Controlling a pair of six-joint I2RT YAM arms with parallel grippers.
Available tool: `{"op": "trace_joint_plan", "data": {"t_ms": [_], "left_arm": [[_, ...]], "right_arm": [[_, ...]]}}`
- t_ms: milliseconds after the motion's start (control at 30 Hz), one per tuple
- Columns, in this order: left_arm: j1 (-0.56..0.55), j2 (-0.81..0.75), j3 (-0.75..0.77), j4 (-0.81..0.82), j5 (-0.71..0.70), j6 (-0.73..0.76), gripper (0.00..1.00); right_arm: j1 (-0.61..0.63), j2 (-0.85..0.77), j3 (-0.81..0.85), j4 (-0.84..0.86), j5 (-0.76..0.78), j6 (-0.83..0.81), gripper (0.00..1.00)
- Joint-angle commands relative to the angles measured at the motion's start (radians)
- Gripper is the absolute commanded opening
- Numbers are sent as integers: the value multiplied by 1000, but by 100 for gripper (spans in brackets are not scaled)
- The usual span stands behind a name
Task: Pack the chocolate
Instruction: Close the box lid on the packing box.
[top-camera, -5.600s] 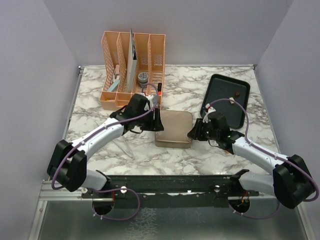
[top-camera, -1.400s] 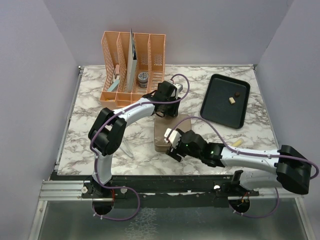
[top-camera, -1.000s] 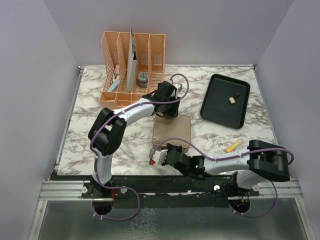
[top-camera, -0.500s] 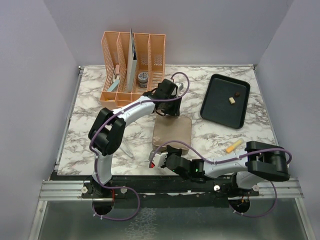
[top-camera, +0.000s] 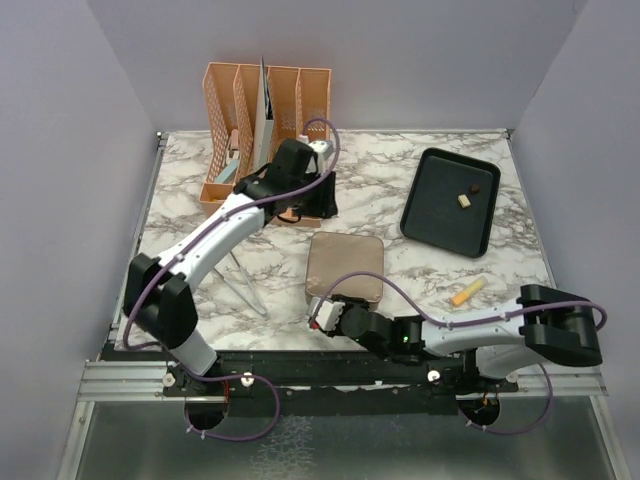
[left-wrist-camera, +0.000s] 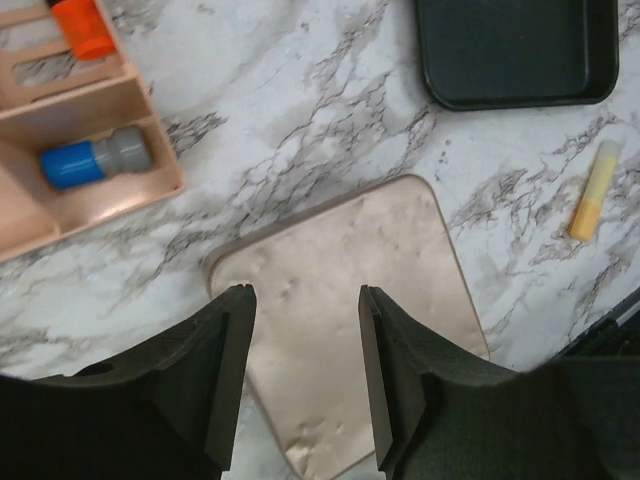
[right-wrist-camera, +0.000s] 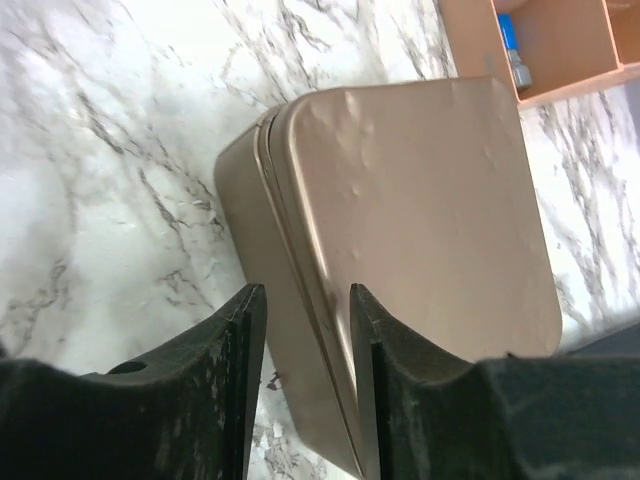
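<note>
Fingers parted and empty on both sides: my left gripper (left-wrist-camera: 303, 305) hangs at 12 o'clock of the closed gold tin (top-camera: 345, 268), my right gripper (right-wrist-camera: 305, 300) at its 6 o'clock, two chocolate pieces (top-camera: 463, 201) lying in the black tray (top-camera: 440, 218) at 2 o'clock.

Marbled table (top-camera: 380, 170) between plain lilac walls (top-camera: 60, 150).

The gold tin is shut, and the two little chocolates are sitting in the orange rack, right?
Not quite. The gold tin is shut, but the two little chocolates are sitting on the black tray, not in the orange rack. The top view shows this.
</note>
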Motion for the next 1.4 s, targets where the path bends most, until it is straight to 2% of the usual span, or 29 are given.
{"op": "trace_joint_plan", "data": {"t_ms": [0,100,233,467,600,700,800,933,1067,1233,1367], "left_arm": [[52,-149,-166,-16,-16,-31,53],[77,-225,-262,7,-1,-43,55],[94,-282,-364,32,21,-53,56],[113,-319,-502,112,113,-82,64],[118,-319,-537,156,154,-81,69],[120,-311,-564,205,201,-80,71],[122,-295,-588,246,237,-83,72],[123,-269,-601,285,237,-87,73],[124,-231,-604,317,230,-75,73],[126,-177,-587,342,246,-68,73],[125,-165,-577,367,260,-64,73]], "right_arm": [[-23,-137,-8,-66,-139,152,46],[-41,-214,-20,-66,-184,225,60],[-88,-305,-21,-86,-204,364,65],[-341,-410,30,-304,-231,823,59],[-470,-398,63,-468,-227,978,52],[-542,-380,63,-519,-269,1048,51],[-588,-377,30,-487,-331,1093,61],[-675,-345,-34,-369,-427,1138,70],[-767,-271,-42,-262,-491,1125,73],[-893,-179,-30,-122,-640,1120,77],[-920,-78,-1,-44,-725,1116,76]]}}
